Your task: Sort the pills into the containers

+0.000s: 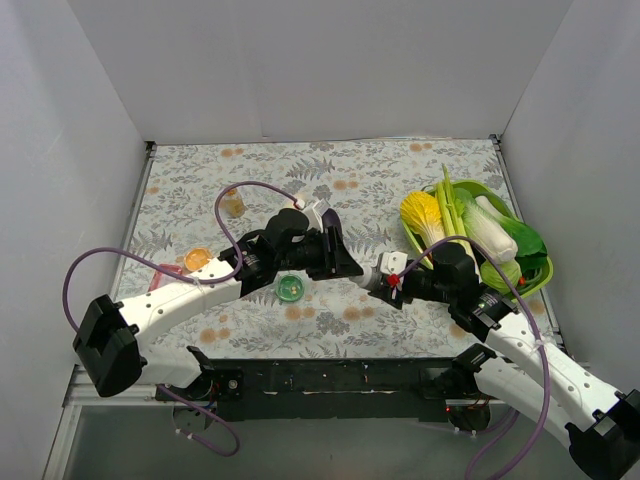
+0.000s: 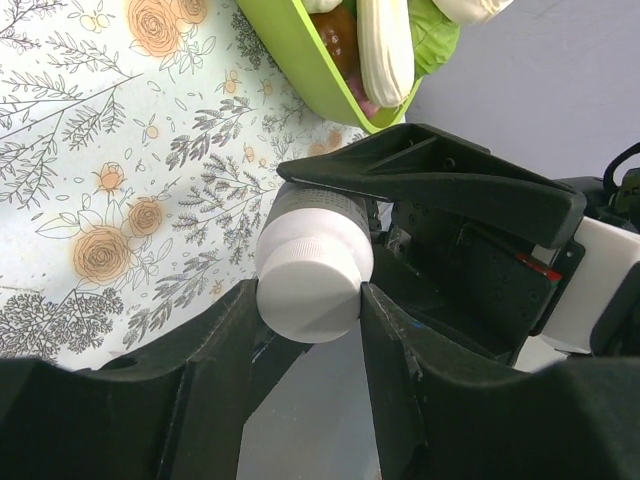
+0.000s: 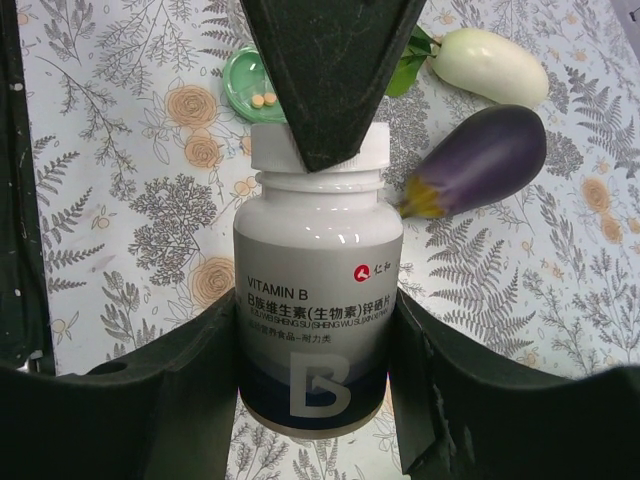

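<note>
A white Vitamin B pill bottle (image 3: 318, 300) is held between both grippers above the table. My right gripper (image 3: 318, 310) is shut on the bottle's body. My left gripper (image 2: 310, 300) is shut on its white cap (image 2: 312, 262); one of its black fingers (image 3: 325, 80) covers the cap in the right wrist view. In the top view the grippers meet mid-table, left (image 1: 345, 258) and right (image 1: 380, 275). The green dish (image 1: 290, 289) holds two small pills and also shows in the right wrist view (image 3: 250, 85). The orange dish (image 1: 198, 259) sits at the left. The blue dish is out of view.
A lime-green tray (image 1: 480, 186) of vegetables stands at the right; its rim shows in the left wrist view (image 2: 300, 50). A purple eggplant (image 3: 480, 160) and a white eggplant (image 3: 490, 65) lie on the floral mat. A small amber object (image 1: 233, 205) sits at the back left.
</note>
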Available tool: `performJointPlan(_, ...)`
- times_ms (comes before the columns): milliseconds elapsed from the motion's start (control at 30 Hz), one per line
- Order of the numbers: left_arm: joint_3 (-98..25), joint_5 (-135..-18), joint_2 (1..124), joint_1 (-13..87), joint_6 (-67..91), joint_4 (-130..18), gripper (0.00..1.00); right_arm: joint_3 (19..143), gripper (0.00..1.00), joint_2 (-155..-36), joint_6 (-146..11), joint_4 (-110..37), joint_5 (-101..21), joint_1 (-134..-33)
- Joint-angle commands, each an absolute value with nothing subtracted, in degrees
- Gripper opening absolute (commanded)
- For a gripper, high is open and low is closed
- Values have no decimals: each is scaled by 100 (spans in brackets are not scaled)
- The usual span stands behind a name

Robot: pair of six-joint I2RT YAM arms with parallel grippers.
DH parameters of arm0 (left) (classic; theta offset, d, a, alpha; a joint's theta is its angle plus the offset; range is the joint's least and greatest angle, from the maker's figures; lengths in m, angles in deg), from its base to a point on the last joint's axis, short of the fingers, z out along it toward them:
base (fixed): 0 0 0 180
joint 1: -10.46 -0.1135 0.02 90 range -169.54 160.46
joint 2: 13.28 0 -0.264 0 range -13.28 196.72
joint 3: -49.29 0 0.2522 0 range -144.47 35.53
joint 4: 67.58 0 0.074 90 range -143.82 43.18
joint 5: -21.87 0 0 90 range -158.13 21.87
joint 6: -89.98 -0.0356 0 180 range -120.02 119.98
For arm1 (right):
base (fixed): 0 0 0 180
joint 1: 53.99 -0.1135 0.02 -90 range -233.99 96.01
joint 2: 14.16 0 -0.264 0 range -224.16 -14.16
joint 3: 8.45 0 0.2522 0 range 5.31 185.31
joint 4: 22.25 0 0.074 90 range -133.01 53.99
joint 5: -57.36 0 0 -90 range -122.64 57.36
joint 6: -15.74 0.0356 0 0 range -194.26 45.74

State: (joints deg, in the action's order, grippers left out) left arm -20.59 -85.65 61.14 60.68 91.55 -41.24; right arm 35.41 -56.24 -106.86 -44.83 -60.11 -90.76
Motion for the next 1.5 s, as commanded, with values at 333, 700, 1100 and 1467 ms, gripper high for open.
performJointPlan(333, -2458, -10521, 6275, 6108, 6278, -3563, 28, 3572, 1, -5617, -8914, -3716, -7763, -8985)
performJointPlan(700, -2063, -10452, 5230, 6021, 4954, -3746, 47, 2237, 1, -5749, -4150, 279, -9232, -8528)
performJointPlan(1100, -2212, -9951, 4509, 5581, 5851, -3756, 98, 2473, 1, -5661, -5421, -920, -9197, -8475)
performJointPlan(1467, -2186, -9556, 3674, 5484, 6386, -3361, 98, 2991, 1, -5503, -7407, -2624, -8951, -8483)
